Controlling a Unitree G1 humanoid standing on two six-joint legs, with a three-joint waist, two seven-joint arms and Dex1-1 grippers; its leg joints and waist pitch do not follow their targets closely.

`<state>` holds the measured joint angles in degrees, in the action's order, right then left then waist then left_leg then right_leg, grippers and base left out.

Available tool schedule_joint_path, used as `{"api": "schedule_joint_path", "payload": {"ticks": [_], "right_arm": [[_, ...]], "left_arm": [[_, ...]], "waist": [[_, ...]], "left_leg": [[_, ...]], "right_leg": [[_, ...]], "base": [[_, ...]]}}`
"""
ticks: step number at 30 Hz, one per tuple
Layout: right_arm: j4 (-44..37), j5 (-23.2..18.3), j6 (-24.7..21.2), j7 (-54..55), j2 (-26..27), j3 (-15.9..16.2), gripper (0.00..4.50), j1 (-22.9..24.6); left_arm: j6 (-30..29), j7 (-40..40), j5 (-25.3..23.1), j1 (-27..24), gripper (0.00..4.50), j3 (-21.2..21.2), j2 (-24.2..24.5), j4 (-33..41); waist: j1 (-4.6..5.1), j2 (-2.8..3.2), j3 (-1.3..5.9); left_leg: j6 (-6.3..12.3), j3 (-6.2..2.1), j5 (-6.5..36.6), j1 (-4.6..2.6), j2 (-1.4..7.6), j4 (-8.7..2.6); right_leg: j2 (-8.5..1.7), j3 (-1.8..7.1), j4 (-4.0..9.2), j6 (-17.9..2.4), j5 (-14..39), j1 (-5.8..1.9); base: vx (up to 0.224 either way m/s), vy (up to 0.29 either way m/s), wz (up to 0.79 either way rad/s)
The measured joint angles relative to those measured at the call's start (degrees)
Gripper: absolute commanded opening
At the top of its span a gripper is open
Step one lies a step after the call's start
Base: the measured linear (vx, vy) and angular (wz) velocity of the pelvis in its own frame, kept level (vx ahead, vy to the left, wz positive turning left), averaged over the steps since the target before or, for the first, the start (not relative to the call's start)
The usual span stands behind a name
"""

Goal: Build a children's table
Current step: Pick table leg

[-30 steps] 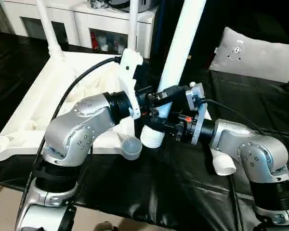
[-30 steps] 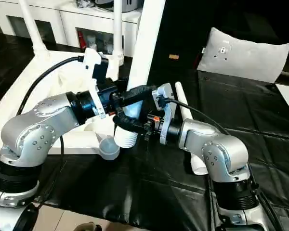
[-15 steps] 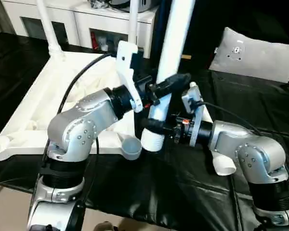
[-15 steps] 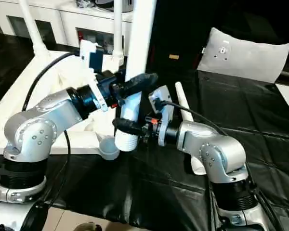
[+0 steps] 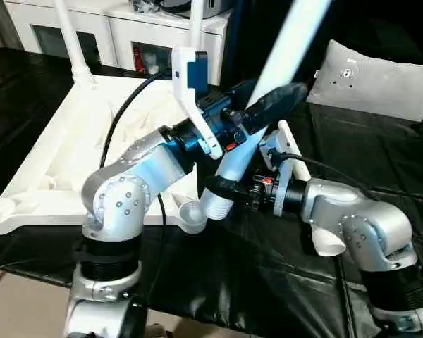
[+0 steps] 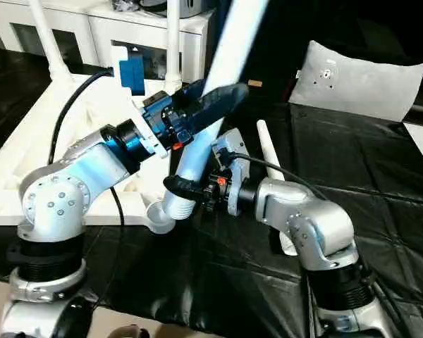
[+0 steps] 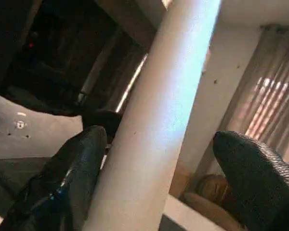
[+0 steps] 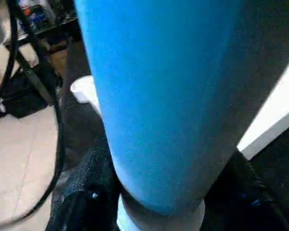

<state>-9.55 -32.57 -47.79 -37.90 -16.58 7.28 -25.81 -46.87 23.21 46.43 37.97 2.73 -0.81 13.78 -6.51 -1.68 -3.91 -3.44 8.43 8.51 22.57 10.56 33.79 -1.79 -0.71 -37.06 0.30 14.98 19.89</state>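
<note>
We see the children's table in pieces on a black-covered surface (image 5: 218, 282). Its square top (image 5: 70, 141) lies upside down on the robot's left side, with two legs (image 5: 69, 39) standing upright in its far corner sockets and a bare round socket (image 5: 190, 213) at the near corner.

A third leg (image 5: 250, 134) leans steeply, its thick ribbed end low beside that near socket; whether it touches the socket we cannot tell.

Our right claw (image 5: 222, 186) is clenched around the leg just above its ribbed end. Our left claw (image 7: 164, 144) is released: its two black fingers (image 7: 72, 168) stand wide on either side of the shaft, with a clear gap at one finger.

A fourth leg (image 6: 269, 158) lies flat on the surface behind the right arm. A white cabinet (image 5: 127, 28) stands beyond the top.
</note>
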Motion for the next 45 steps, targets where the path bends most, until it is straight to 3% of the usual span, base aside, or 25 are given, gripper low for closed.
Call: {"api": "schedule_joint_path", "payload": {"ticks": [15,21,26,30,32,34,36,38,42,45], "right_arm": [[1.4,1.7,1.9,3.9,4.2,0.0,1.89,0.6],[3.0,2.5,5.9,9.3,6.9,-4.5,1.89,2.1],[-0.3,3.0,5.8,13.0,8.1,-6.5,1.89,4.7],[-3.1,4.7,6.5,16.5,8.6,-6.7,1.89,7.8],[-4.3,6.2,7.8,17.9,9.0,-6.2,1.89,8.6],[-7.4,8.9,9.9,20.0,8.8,-5.0,1.89,11.2],[-8.6,10.4,10.7,21.9,8.9,-5.4,1.89,13.3],[-9.1,11.1,10.9,23.4,9.6,-5.6,1.89,14.4],[-11.1,14.3,12.7,26.7,10.1,-4.5,1.89,17.3],[-11.1,16.9,13.8,27.8,9.6,-3.5,1.89,18.6]], "left_arm": [[-0.7,-0.6,1.4,-0.3,4.28,1.2,0.8,0.0],[-1.8,1.4,7.1,-1.1,4.28,3.8,2.6,4.2],[-1.7,0.7,7.4,-4.0,4.28,6.4,6.2,6.3],[-1.5,-0.8,3.1,-9.1,4.28,7.1,10.2,7.7],[-0.3,-2.6,-1.0,-11.4,4.28,6.6,12.8,9.0],[2.4,-5.2,-7.5,-18.2,4.28,5.5,16.5,10.4],[3.7,-8.7,-11.6,-24.0,4.28,6.6,15.6,9.0],[5.2,-11.6,-13.9,-26.5,4.28,7.5,14.0,9.1],[10.5,-14.9,-22.7,-32.5,4.28,6.1,17.5,11.7],[11.6,-16.5,-23.7,-35.6,4.28,5.9,14.8,12.5]], "waist": [[0.12,0.0,0.0],[0.14,-0.03,0.01],[0.67,-0.02,0.02],[1.24,0.0,0.01],[1.51,0.07,0.01],[1.77,0.43,0.1],[2.15,0.32,-0.03],[2.05,0.2,-0.06],[2.35,-0.01,0.07],[2.37,0.14,-0.02]], "left_leg": [[0.01,0.01,0.0,0.0,0.06,0.02],[0.01,0.09,0.0,0.03,0.06,0.04],[-0.01,0.1,0.0,0.0,0.12,-0.01],[-0.02,0.09,0.0,0.06,0.14,0.0],[-0.03,0.09,0.0,0.04,0.14,0.0],[-0.02,0.13,0.0,-0.03,0.1,-0.08],[-0.03,0.16,0.0,0.02,0.13,-0.14],[-0.04,0.14,0.0,0.1,0.21,-0.14],[-0.04,0.14,0.0,0.04,0.23,-0.16],[-0.01,0.25,0.0,0.07,0.11,-0.14]], "right_leg": [[0.01,0.0,0.01,0.0,-0.1,0.02],[-0.03,0.01,0.02,0.0,-0.1,0.04],[0.0,0.0,0.01,0.1,-0.1,0.04],[0.04,0.0,0.04,0.1,-0.1,0.1],[0.04,0.04,0.04,0.2,-0.1,0.11],[0.03,0.14,0.12,0.4,0.0,0.1],[0.06,0.14,0.08,0.5,0.0,0.21],[0.11,0.07,0.1,0.5,0.0,0.26],[0.15,0.11,0.11,0.5,0.0,0.24],[0.02,0.23,0.18,0.6,0.0,0.27]], "base": [[0.0,0.0,0.0],[0.0,0.0,0.0],[0.0,0.0,0.0],[0.0,0.0,0.0],[0.0,0.0,0.0],[0.0,0.0,0.0],[0.0,0.0,0.0],[0.0,0.0,0.0],[0.0,0.0,0.0],[0.0,0.0,0.0]]}}
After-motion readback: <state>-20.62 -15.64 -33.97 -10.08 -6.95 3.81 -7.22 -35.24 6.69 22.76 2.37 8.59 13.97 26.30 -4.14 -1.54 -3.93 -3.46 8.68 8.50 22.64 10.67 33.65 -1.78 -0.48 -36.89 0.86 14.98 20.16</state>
